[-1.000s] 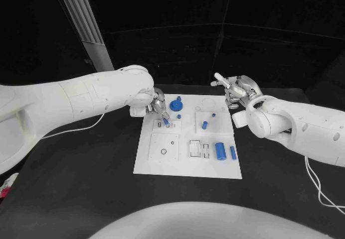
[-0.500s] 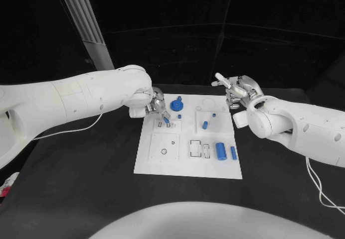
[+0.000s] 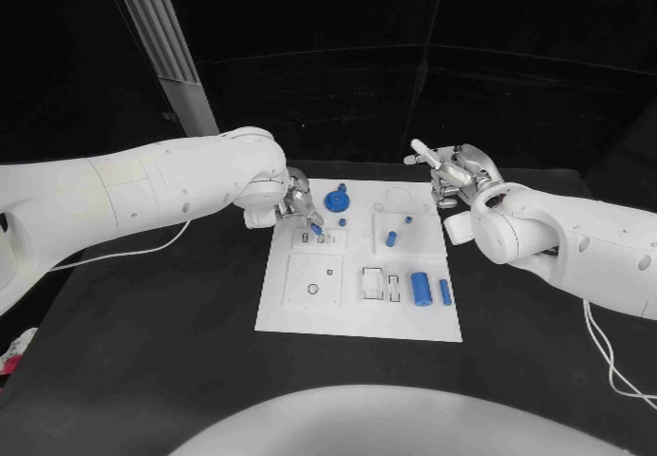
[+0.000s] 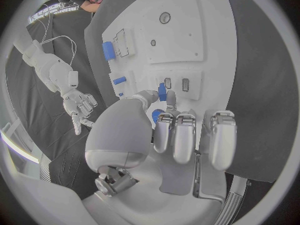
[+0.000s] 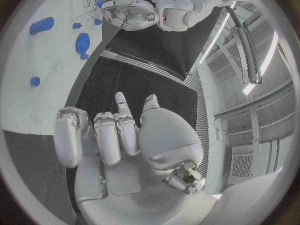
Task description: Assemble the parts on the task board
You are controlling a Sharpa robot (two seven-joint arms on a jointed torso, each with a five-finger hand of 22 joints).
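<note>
White task board [image 3: 359, 313] flat on the black table [image 3: 151, 323], centred between both arms. Left hand [image 3: 293, 203] over the board's far left corner, fingers [image 4: 167, 101] pinching a small blue peg [image 3: 315, 229] above two small rectangular slots. Blue gear [image 3: 337, 200] just right of that hand, at the far edge. Blue pin [image 3: 389, 237] on the raised block in the far middle. Blue cylinder [image 3: 421, 285] and slim blue bar [image 3: 443, 291] side by side at the right, near side. Right hand [image 3: 453, 174] beyond the board's far right corner, fingers spread, holding nothing.
</note>
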